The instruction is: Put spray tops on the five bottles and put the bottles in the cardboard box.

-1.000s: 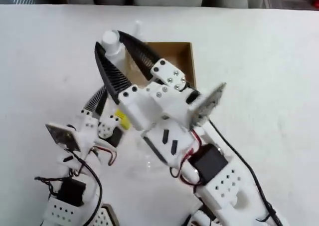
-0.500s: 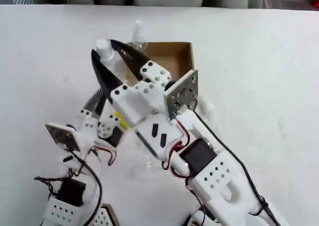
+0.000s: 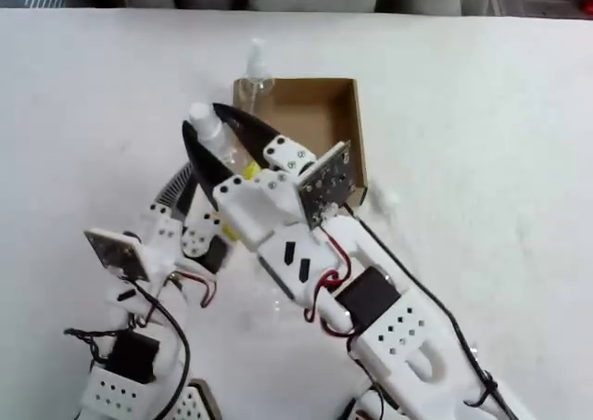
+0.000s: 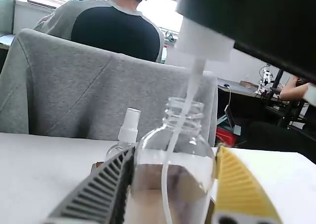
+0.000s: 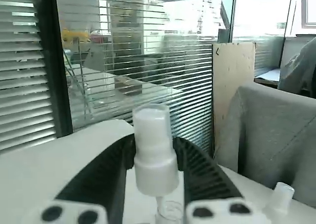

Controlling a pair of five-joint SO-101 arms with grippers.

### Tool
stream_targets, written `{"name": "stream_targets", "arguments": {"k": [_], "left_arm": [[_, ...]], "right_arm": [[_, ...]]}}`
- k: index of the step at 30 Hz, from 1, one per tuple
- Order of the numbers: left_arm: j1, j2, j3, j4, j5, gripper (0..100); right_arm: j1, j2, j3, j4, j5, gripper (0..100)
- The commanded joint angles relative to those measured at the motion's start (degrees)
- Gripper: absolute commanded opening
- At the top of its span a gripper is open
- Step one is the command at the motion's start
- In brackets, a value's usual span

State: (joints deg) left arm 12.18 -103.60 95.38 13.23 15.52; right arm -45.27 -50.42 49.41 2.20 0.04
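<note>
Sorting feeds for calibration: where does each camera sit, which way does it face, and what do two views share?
High view: fixed overhead, facing down on table and cardboard box; left arm and right arm show.
Left wrist view: on left arm, facing along left end effector, shut on open bottle, toward grey chair.
Right wrist view: on right arm, facing along right end effector, shut on spray top, toward window blinds.
Shared: both wrist views show the spray top over the open bottle.
</note>
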Motion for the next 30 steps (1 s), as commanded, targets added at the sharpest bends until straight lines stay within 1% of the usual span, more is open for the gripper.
{"name": "stream_targets", "arguments": {"k": [1,4,9,23,28,30], "left_arm": [[0.31,-1.1,-0.62,-0.09,0.62,8],[0.31,-1.1,-0.62,0.0,0.62,8],[0.31,-1.1,-0.62,-0.09,0.62,8],[0.31,-1.1,-0.62,0.0,0.62,8],[0.31,-1.1,-0.53,0.0,0.62,8],[0.31,-1.1,-0.44,0.0,0.62,8]], "right_arm": [[1.89,-1.63,0.18,0.13,0.62,1.5],[3.12,-1.63,0.53,0.4,0.53,1.5],[3.38,-1.54,0.62,0.48,-3.43,1.5],[3.03,-1.36,2.37,0.13,-3.87,1.5],[3.03,2.59,2.11,0.04,-3.87,1.5],[3.03,4.18,2.2,-1.8,-3.87,1.5]]}}
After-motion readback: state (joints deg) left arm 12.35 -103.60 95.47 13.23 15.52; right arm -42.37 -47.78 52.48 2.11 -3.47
